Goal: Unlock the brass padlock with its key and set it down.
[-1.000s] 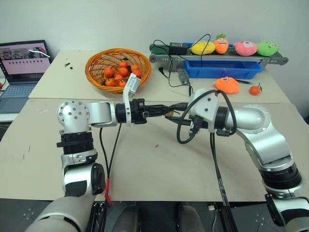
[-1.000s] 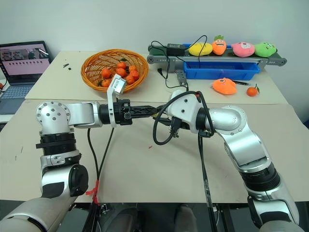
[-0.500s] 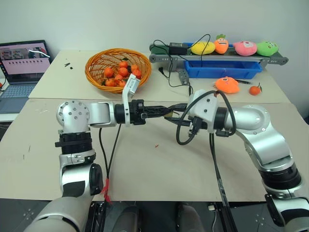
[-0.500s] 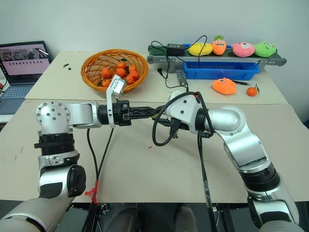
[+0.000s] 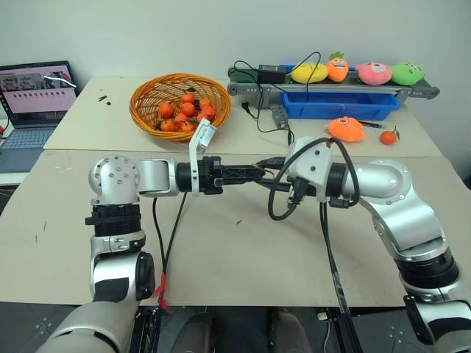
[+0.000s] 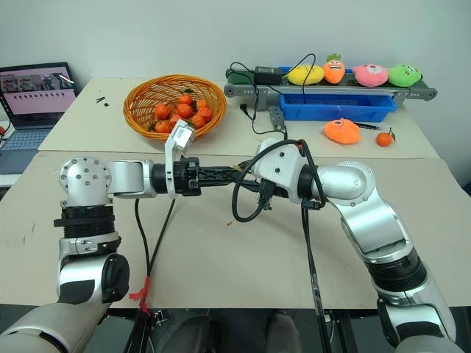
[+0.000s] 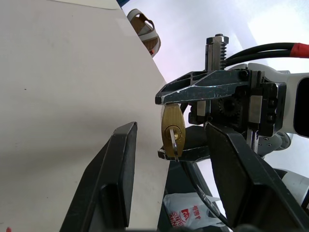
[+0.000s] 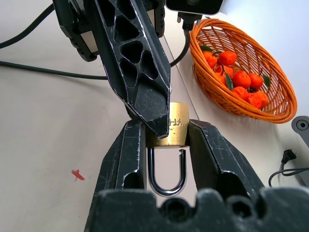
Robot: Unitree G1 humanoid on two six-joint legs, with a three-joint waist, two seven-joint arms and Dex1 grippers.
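Pinching the brass padlock (image 8: 172,126), the right end effector (image 8: 166,140) faces the spread left end effector (image 7: 169,159).

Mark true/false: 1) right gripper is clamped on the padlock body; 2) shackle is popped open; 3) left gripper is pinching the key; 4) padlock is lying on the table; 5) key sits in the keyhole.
1) True: the right gripper is shut on the brass padlock.
2) True: one end of the shackle is free of the body.
3) False: the left gripper is open, its fingers apart from the key.
4) False: it is held above the table.
5) True.
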